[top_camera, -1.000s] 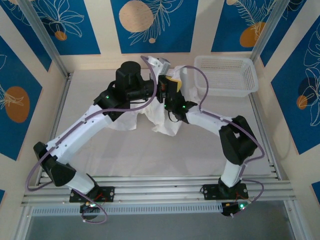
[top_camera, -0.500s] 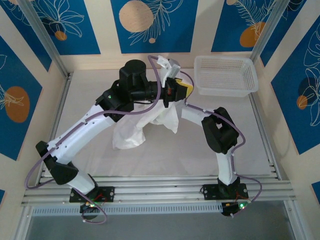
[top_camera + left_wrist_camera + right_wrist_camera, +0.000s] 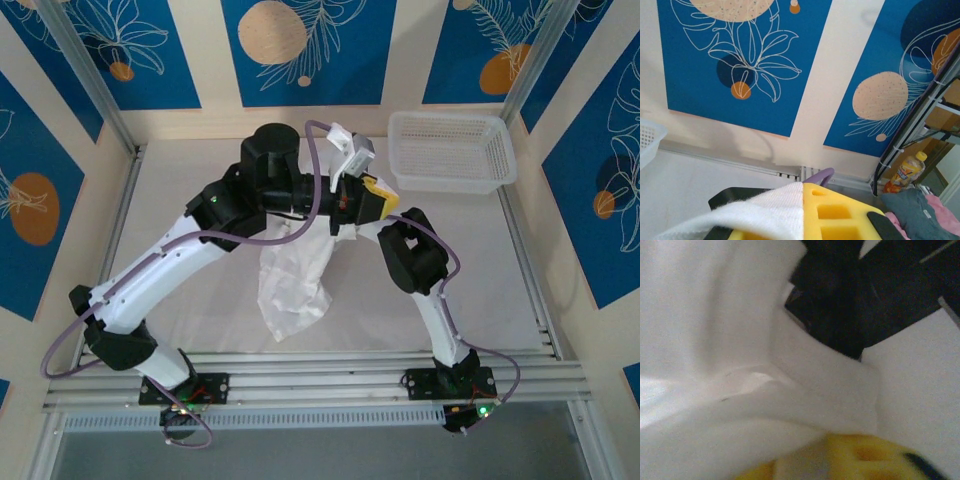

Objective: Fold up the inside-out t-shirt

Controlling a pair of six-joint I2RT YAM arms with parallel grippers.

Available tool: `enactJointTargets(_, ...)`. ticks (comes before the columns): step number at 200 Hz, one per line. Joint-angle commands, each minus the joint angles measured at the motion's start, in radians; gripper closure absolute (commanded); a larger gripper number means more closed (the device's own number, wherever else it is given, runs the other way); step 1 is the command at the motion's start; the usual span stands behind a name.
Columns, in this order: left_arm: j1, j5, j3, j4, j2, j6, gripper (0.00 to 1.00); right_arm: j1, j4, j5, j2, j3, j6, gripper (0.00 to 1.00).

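The inside-out t-shirt [image 3: 292, 285] is thin white cloth hanging in one long bunch from the raised left gripper [image 3: 368, 194] down to the table. In the left wrist view a fold of it [image 3: 755, 210] is pinched against the yellow finger [image 3: 840, 215] of the left gripper [image 3: 800, 220], which is shut on it. My right arm [image 3: 410, 255] reaches down, its gripper close to the table, far below the left gripper. In the right wrist view the cloth [image 3: 715, 340] drapes over the right gripper [image 3: 840, 460]. Two yellow fingers show beneath, a little apart.
A white mesh basket [image 3: 450, 150] stands at the back right of the table, its corner [image 3: 647, 140] at the left of the left wrist view. Metal frame posts [image 3: 85, 75] rise at the back corners. The white table [image 3: 200, 300] lies around the hanging shirt.
The left gripper has risen and moved right, lifting the shirt off the table so that it hangs long. The right arm has moved down toward the table, under the left gripper.
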Motion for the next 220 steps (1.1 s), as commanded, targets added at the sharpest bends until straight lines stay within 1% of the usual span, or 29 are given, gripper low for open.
enactJointTargets(1, -0.031, 0.060, 0.059, 0.034, -0.018, 0.051, 0.92, 0.020, -0.114, 0.027, 0.032, 0.039, -0.065, 0.39)
enactJointTargets(11, -0.032, 0.061, 0.060, 0.033, -0.023, 0.054, 0.92, 0.034, -0.156, 0.078, 0.046, 0.058, -0.099, 0.27)
enactJointTargets(23, -0.036, 0.067, 0.073, 0.027, -0.028, 0.054, 0.92, 0.045, -0.212, 0.136, 0.071, 0.090, -0.128, 0.22)
enactJointTargets(39, -0.049, 0.054, 0.125, -0.014, -0.028, 0.060, 0.91, 0.055, -0.282, 0.206, 0.109, 0.137, -0.149, 0.22)
enactJointTargets(59, -0.070, 0.028, 0.233, -0.114, -0.018, 0.097, 0.91, 0.058, -0.371, 0.259, 0.170, 0.207, -0.178, 0.21)
enactJointTargets(84, -0.095, -0.003, 0.326, -0.185, -0.022, 0.135, 0.91, 0.068, -0.444, 0.288, 0.241, 0.267, -0.229, 0.20)
enactJointTargets(109, -0.104, -0.022, 0.344, -0.201, -0.040, 0.149, 0.91, 0.078, -0.478, 0.286, 0.290, 0.294, -0.251, 0.22)
enactJointTargets(116, -0.103, -0.035, 0.344, -0.209, -0.041, 0.154, 0.91, 0.077, -0.481, 0.265, 0.300, 0.300, -0.251, 0.25)
enactJointTargets(120, -0.104, -0.041, 0.344, -0.214, -0.043, 0.156, 0.91, 0.075, -0.481, 0.251, 0.302, 0.298, -0.248, 0.29)
enactJointTargets(132, -0.105, -0.057, 0.341, -0.232, -0.044, 0.163, 0.92, 0.070, -0.475, 0.214, 0.299, 0.294, -0.244, 0.48)
enactJointTargets(138, -0.106, -0.062, 0.338, -0.238, -0.046, 0.168, 0.92, 0.064, -0.470, 0.183, 0.294, 0.291, -0.248, 0.62)
enactJointTargets(149, -0.106, -0.080, 0.326, -0.249, -0.052, 0.176, 0.92, 0.057, -0.469, 0.143, 0.280, 0.294, -0.250, 0.83)
enactJointTargets(158, -0.105, -0.115, 0.310, -0.259, -0.060, 0.187, 0.92, 0.054, -0.459, 0.107, 0.256, 0.289, -0.252, 0.93)
enactJointTargets(166, -0.105, -0.162, 0.291, -0.268, -0.069, 0.197, 0.92, 0.050, -0.439, 0.074, 0.223, 0.275, -0.248, 1.00)
enactJointTargets(177, -0.103, -0.264, 0.253, -0.276, -0.088, 0.206, 0.92, 0.044, -0.387, 0.023, 0.153, 0.233, -0.235, 1.00)
enactJointTargets(194, -0.074, -0.473, 0.185, -0.296, -0.114, 0.199, 0.93, 0.031, -0.265, -0.087, 0.005, 0.121, -0.198, 1.00)
enactJointTargets(207, -0.009, -0.599, 0.120, -0.311, -0.136, 0.168, 0.93, 0.024, -0.143, -0.158, -0.131, 0.002, -0.167, 1.00)
enactJointTargets(220, 0.099, -0.665, 0.027, -0.312, -0.167, 0.122, 0.93, 0.022, -0.013, -0.223, -0.275, -0.124, -0.134, 1.00)
